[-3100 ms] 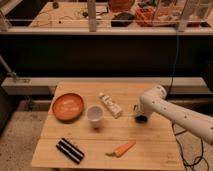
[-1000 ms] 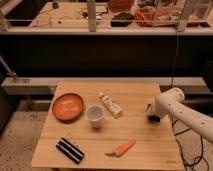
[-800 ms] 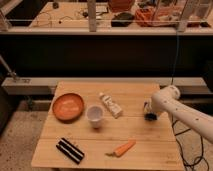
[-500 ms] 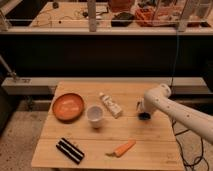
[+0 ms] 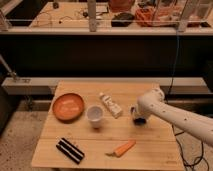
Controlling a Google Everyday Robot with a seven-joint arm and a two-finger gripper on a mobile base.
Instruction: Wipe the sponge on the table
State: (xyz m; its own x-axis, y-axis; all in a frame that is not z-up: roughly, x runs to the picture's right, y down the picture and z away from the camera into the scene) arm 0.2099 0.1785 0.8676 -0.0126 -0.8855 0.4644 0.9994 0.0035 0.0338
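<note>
Wiping stroke: your end effector sits further left on the table than a second ago, so you likely have a return pass under way.
Sponge: dark patch low under the end effector, right of the white cup.
Grip: you cannot tell.
Nearby: white tube just left; carrot apart.

Pale yellow-brown planks on the table. There's an orange bowl, a white cup, a whitish tube, a black block striped white and an orange carrot. The white arm has its dark gripper low over the table's right side, on the dark blue sponge.
</note>
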